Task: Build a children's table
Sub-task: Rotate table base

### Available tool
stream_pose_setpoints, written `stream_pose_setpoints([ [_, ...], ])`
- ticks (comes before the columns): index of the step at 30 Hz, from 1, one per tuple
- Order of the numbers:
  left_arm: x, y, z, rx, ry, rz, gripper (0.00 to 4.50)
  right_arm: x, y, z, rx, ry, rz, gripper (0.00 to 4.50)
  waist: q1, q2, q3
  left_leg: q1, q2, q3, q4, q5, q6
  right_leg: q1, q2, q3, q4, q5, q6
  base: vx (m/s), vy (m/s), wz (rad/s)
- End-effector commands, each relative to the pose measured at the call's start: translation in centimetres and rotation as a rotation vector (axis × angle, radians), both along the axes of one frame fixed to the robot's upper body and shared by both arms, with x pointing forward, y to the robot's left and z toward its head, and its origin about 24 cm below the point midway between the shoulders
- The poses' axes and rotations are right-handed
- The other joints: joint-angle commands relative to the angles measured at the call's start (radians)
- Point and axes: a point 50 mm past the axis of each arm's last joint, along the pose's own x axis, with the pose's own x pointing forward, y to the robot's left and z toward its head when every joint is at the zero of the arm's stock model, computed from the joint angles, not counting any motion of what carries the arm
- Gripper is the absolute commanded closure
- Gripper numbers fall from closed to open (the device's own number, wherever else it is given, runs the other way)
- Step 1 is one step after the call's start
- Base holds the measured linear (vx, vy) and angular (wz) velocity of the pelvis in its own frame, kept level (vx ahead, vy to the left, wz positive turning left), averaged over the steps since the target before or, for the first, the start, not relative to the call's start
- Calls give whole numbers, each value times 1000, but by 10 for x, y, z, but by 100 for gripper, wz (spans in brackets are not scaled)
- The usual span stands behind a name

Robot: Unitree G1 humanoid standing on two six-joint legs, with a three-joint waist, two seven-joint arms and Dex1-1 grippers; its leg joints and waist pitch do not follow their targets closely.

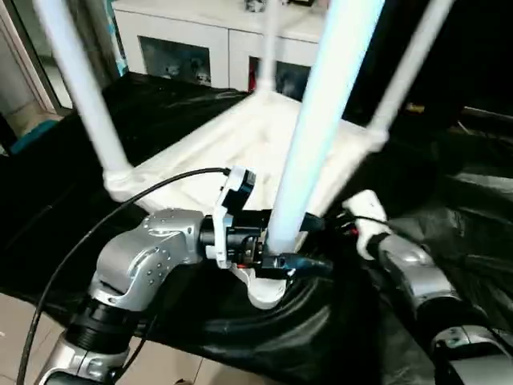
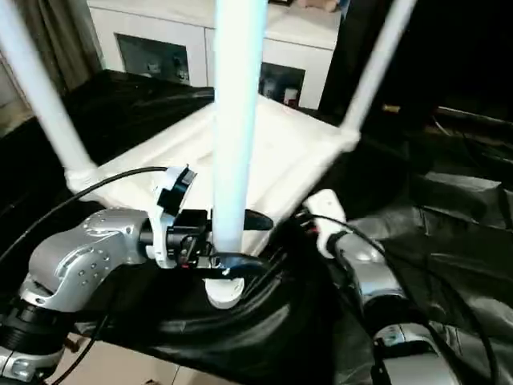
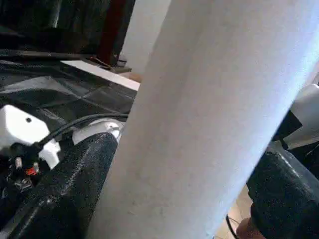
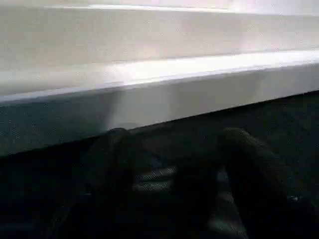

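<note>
The children's table point(image 1: 240, 152) lies upside down on black sheeting point(image 1: 449, 216), its nearest leg point(image 1: 317, 120) clasped between the left gripper point(image 1: 276, 241) fingers point(image 3: 65, 194), while the right gripper point(image 4: 174, 184), fingers parted and empty, faces the tabletop edge.

Top point(image 1: 240, 136) inverted on counter point(image 1: 64, 192), legs point(image 1: 321, 120) up; cabinet point(image 1: 200, 40) behind; left gripper point(image 1: 276, 245) around nearest leg, right gripper point(image 1: 345, 220) beside.
</note>
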Motion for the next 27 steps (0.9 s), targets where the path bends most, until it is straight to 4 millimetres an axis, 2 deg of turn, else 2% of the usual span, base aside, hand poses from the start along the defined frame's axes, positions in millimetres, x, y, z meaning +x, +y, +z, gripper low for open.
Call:
stream_pose_setpoints([
  [1, -2, -5, 2, 4, -21, -15, 5, 0, 7, 3, -14, -13, 59, 139, 12, 0, -56, 4, 52, -26, -65, -210, 10, 43, -84, 58, -83, -269, -192, 0, 0, 0],
  [2, -2, -5, 2, 4, -22, -14, 5, 1, 6, 4, -9, -15, 56, 139, 12, 1, -56, 3, 53, -26, -65, -211, 9, 44, -84, 58, -82, -260, -194, 0, 0, 0],
  [3, -1, -7, 2, 0, -27, -4, 5, 1, 2, 7, 20, -27, 57, 139, 13, 13, -56, 5, 53, -27, -66, -214, 7, 44, -84, 59, -81, -254, -197, 0, 0, 0],
  [4, 0, -8, 2, -3, -30, 2, 5, 0, 1, 9, 34, -31, 62, 139, 12, 6, -58, 5, 54, -26, -65, -221, 8, 45, -83, 58, -82, -243, -201, 0, 0, 0],
  [5, 0, -8, 2, -5, -33, 6, 5, 0, 0, 9, 38, -33, 68, 139, 14, 4, -58, 3, 53, -25, -64, -212, 12, 46, -83, 59, -80, -223, -206, 0, 0, 0],
  [7, 4, -14, 2, -19, -50, 32, 5, -2, 1, 11, 51, -41, 102, 139, 13, 13, -57, 3, 53, -25, -65, -216, 15, 47, -81, 58, -84, -218, -209, 0, 0, 0],
  [10, 7, -22, 3, -32, -68, 48, 5, -6, 8, 11, 83, -41, 157, 139, 19, 10, -59, 2, 54, -27, -64, -216, 21, 51, -84, 59, -83, -215, -210, 0, 0, 0],
  [12, 8, -29, 2, -29, -80, 50, 5, -9, 14, 10, 100, -37, 193, 139, 18, 6, -58, -1, 53, -27, -65, -214, 26, 52, -84, 58, -85, -221, -207, 0, 0, 0],
  [15, 10, -39, 2, -27, -93, 47, 5, -11, 22, 8, 102, -34, 215, 139, 16, 7, -56, 0, 54, -29, -65, -220, 26, 50, -85, 57, -88, -250, -203, 0, 0, 0],
  [16, 11, -45, 2, -25, -108, 50, 5, -10, 24, 7, 104, -38, 210, 139, 14, 6, -57, -3, 53, -30, -65, -219, 24, 54, -88, 56, -87, -257, -204, 0, 0, 0],
  [17, 11, -47, 2, -21, -115, 53, 5, -10, 25, 7, 105, -40, 206, 139, 12, 6, -57, -2, 53, -31, -65, -225, 23, 52, -88, 56, -89, -270, -200, 0, 0, 0],
  [18, 12, -51, 1, -21, -127, 57, 5, -9, 24, 8, 105, -42, 199, 139, 11, 12, -57, -1, 53, -31, -65, -231, 24, 51, -88, 56, -90, -277, -198, 0, 0, 0],
  [19, 13, -52, 1, -22, -128, 58, 5, -9, 24, 8, 107, -42, 198, 139, 10, 9, -57, -1, 52, -30, -64, -233, 25, 50, -86, 56, -93, -279, -197, 0, 0, 0],
  [22, 15, -62, -1, -12, -157, 86, 5, -9, 21, 8, 94, -45, 187, 139, 10, 10, -59, -1, 54, -30, -63, -223, 31, 51, -86, 56, -90, -241, -209, 0, 0, 0],
  [26, 27, -64, -7, 40, -202, 188, 5, -8, 13, 8, 74, -57, 142, 139, 11, 10, -60, -1, 54, -30, -62, -213, 41, 53, -84, 55, -88, -205, -217, 0, 0, 0],
  [27, 29, -64, -8, 52, -209, 205, 5, -8, 11, 8, 71, -57, 131, 139, 13, 14, -60, 0, 52, -30, -61, -214, 42, 52, -84, 55, -89, -207, -215, 0, 0, 0],
])
